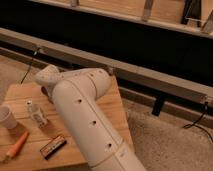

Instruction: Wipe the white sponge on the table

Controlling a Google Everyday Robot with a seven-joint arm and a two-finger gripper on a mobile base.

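Scanning from 9 o'clock: a pale cup (pixel 6 118) sits at the left edge of the table (pixel 20 95). Toward 3 o'clock of it, just beside, stands a small upright white bottle (pixel 36 114). At 7 o'clock of the bottle lies an orange stick-like item (pixel 18 144). At 5 o'clock lies a dark flat bar (pixel 53 146), near the front edge. None of these is a soft lump.

White sponge: not visible. Judged to be behind my arm (pixel 85 117), which crosses the table from 5 o'clock toward 10 o'clock, with its rounded joint (pixel 50 76) over the far-left part.

End effector: hidden past that joint, presumably on the table's far side. Shut; whether holding something, I cannot tell.

Judgement: the arm folds over like this to press the end effector down on the planks for wiping.

Risk: the bottle stands near any leftward sweep.
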